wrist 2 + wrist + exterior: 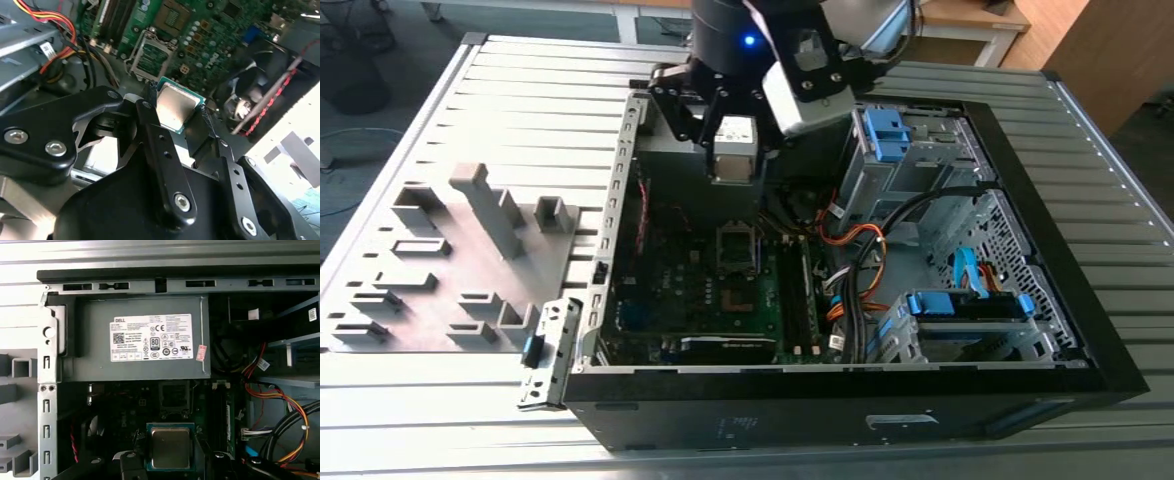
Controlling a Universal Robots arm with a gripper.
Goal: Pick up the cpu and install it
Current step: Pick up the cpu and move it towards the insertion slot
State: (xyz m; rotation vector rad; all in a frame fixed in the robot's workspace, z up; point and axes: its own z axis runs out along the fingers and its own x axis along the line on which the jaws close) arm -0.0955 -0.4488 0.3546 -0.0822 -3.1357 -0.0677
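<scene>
Silver-topped cpu (176, 107) sits pinched in the tool (178, 102), hanging above the socket (150, 60), well clear of it; to my eye it wants squaring to the socket's edges, kept level.

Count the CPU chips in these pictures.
1. The cpu is clamped in the gripper above the motherboard, apart from the empty socket. Part of the board is hidden, so another may be unseen.

The cpu (175, 107) has a smooth, dully shining metal top; the fingers (152, 130) look matt black.
</scene>
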